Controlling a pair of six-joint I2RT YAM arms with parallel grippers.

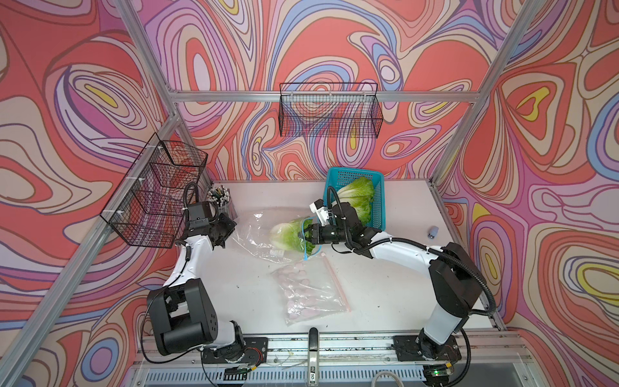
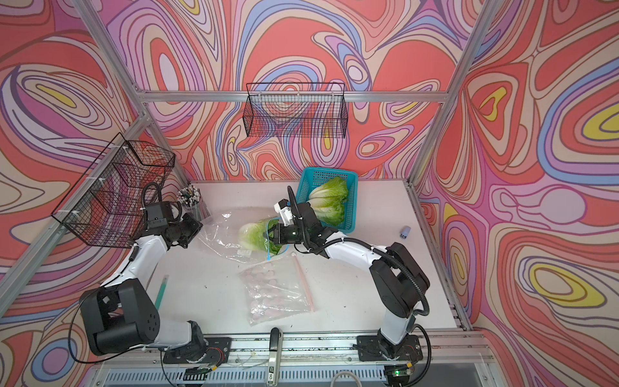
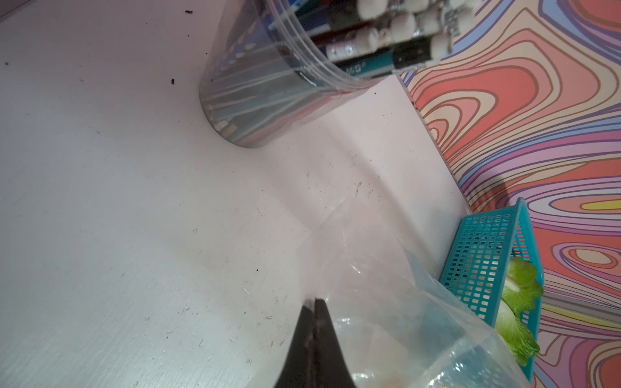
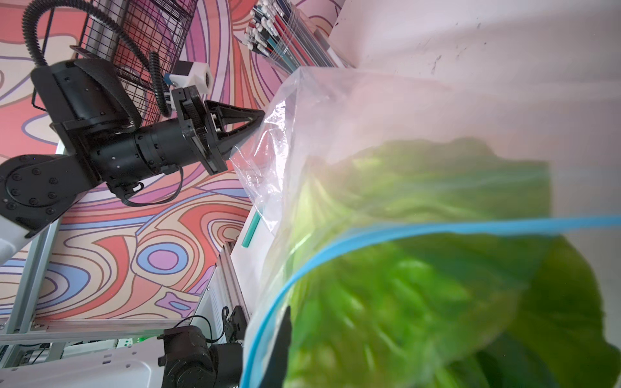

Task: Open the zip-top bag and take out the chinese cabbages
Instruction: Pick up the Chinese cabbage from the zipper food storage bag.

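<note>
Work from the bench (image 1: 254,301), taking the bag (image 1: 249,233) as the mark: clear film, flat on its side, mouth open, blue zip (image 4: 470,226) parted. Beyond the mouth, note the basket (image 1: 376,202), holding cabbages (image 1: 356,197) taken out. Just in front of the bag, mind a second bag (image 1: 308,295) of pink pieces. Inside the bag, find the one cabbage (image 1: 288,234) left: white base deep in, green tips poking out through the mouth. Step in hand, by the look of it: drawing this head out.

At the bag's shut end, see the left fingers (image 3: 316,307) clenched on the film, an anchor. Hold firm there and lift little, so as not to drag the bag along. At the mouth, see the right fingers (image 1: 308,234) spread apart about the leaf tips; cannot tell whether on leaf alone or on zip rim too. Pull straight away from the shut end, along the head's length, slow and low. Expect thin leaf to tear: regrip nearer the white rib if slipping. Watch for the zip snagging the head's widest part. Steer clear of the second bag, then carry over to the basket.
</note>
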